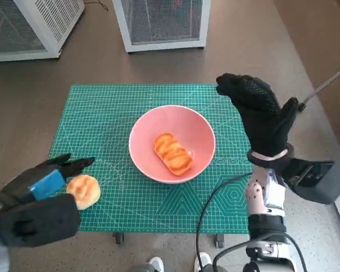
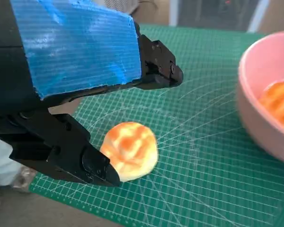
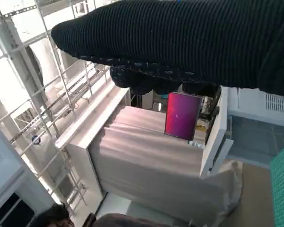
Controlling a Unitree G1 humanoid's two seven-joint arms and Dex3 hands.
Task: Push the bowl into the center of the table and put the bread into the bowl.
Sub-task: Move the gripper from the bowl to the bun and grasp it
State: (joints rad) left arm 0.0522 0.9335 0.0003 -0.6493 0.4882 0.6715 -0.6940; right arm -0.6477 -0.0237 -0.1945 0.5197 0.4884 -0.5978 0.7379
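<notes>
Blue-taped black left hand (image 1: 37, 195) open, fingers (image 2: 156, 66) spread either side of a round golden bread roll (image 1: 83, 191) on the green cutting mat (image 1: 102, 119), holding nothing; pink round bowl (image 1: 198, 127) mid-mat holds an oblong glazed bread (image 1: 173, 153); black-gloved right hand (image 1: 259, 116) raised beside the bowl, empty, fingers extended.

Green cutting mat (image 1: 119, 113) covers the table; pink bowl (image 1: 141, 150) sits near its middle, a round bun (image 1: 84, 191) apparently resting by the left edge.
</notes>
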